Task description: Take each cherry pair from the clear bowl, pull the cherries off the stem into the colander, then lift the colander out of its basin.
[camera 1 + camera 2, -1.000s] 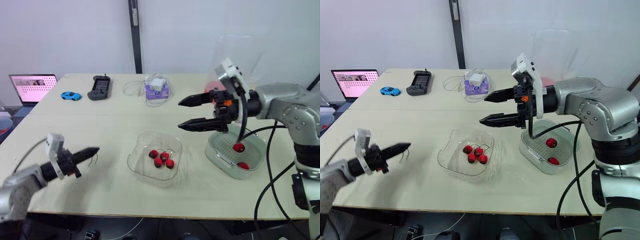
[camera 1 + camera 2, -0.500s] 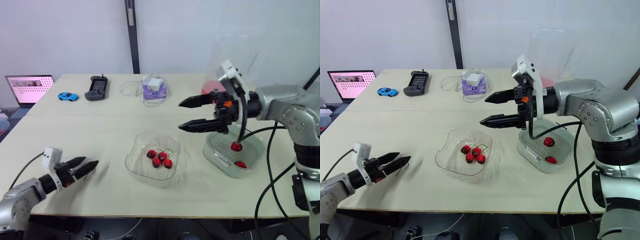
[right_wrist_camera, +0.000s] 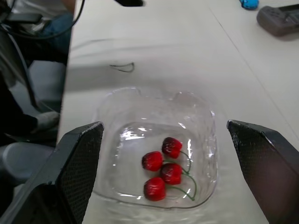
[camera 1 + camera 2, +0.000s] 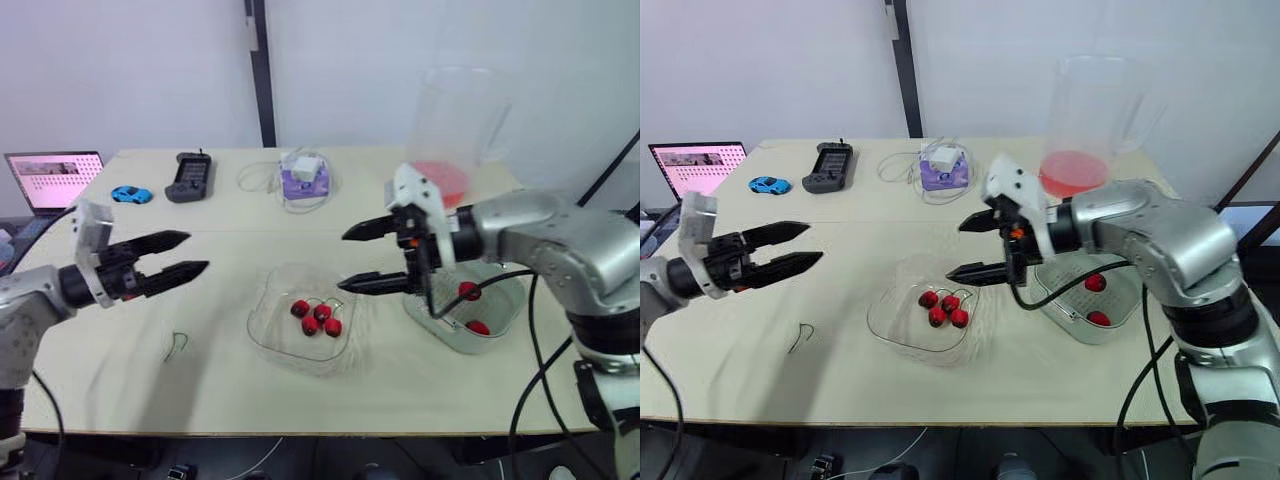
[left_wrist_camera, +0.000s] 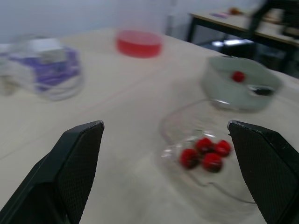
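R jaws: spread wide, empty, hanging frame-centre just above the right rim of the clear bowl (image 4: 280, 345). L jaws: also spread, empty, mid-left of frame over the tabletop (image 4: 100, 380), well apart from the bowl.

Four cherries (image 3: 170, 173) sit bunched at bowl centre with green stems crossing, prob. two pairs. Two loose cherries (image 4: 470, 291) are already in the colander (image 5: 233, 97), right of frame. One bare stem (image 4: 177, 345) lies lower left.

Step in hand, as I judge it: pick the next pair. You'd do well to drop the R jaws straight onto an outer cherry, not the bunch's middle, so stems don't snag the other pair. The bowl looks light, so go gently nr its wall. Bring L in only once the pair is lifted clear.

Writing: laptop (image 4: 52, 178) screen, upper left, text illegible. No brand readable elsewhere.
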